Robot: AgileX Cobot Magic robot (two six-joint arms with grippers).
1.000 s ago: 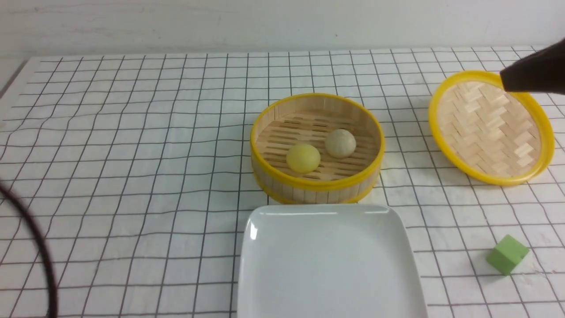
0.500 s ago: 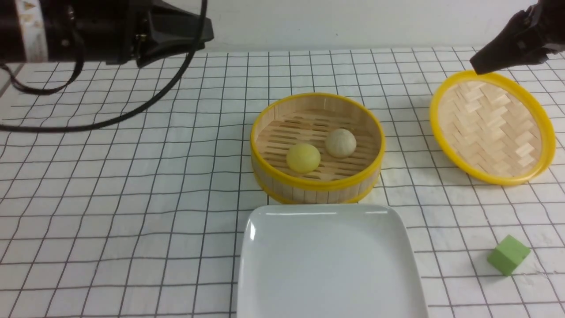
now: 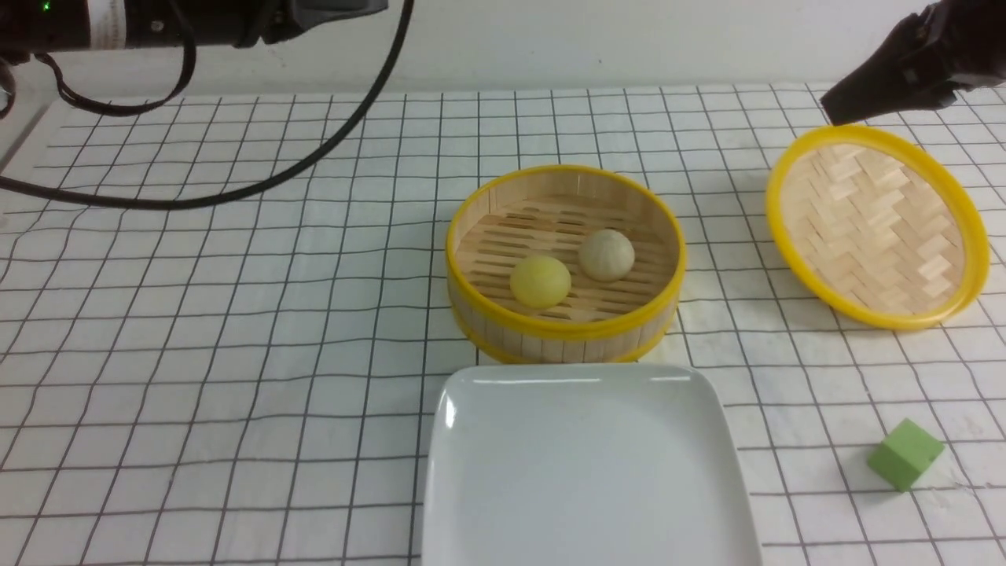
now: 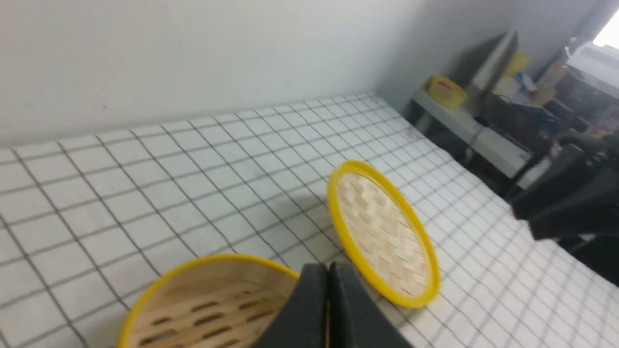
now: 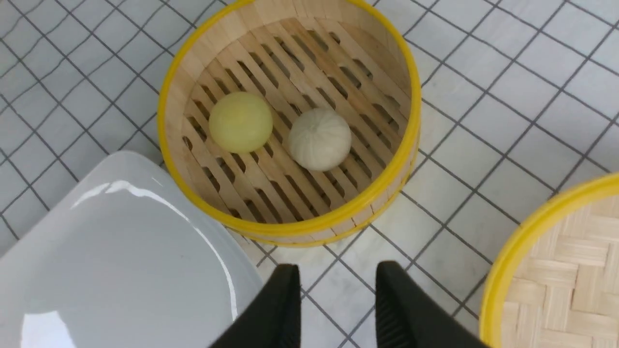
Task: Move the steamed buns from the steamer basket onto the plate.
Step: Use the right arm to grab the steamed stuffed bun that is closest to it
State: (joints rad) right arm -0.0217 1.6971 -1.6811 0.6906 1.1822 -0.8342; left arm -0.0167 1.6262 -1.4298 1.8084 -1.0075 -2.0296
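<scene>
At mid-tabletop, slightly right of centre, stands the round bamboo steamer basket [image 3: 566,332]: upright slat walls, slotted slat floor, glossy yellow rims top and bottom. Both steamed buns lie on its floor, close beside each other. The pale yellow smooth bun [image 3: 540,281] is nearer the near edge. The beige-white matte bun [image 3: 606,254], faintly ribbed in the right wrist view, is toward the far right.

Just in front of the basket, running to the near edge, is the large glossy white plate [image 3: 585,479], square with rounded corners, bare.

Near the right edge rests a shallow yellow-rimmed lid [image 3: 872,224] with its herringbone-woven face showing. A small matte green cube [image 3: 904,453] sits toward the near right corner. The tabletop [image 3: 236,330] carries a wrinkled white cloth with a dark grid.

The left gripper [image 4: 329,309] is clenched, its dark fingers pressed together with nothing between them. The right gripper [image 5: 337,290] is released, its ridged fingers apart and empty, raised above the tabletop.

A white band on the left arm [image 3: 157,20] bears markings too small to read.
</scene>
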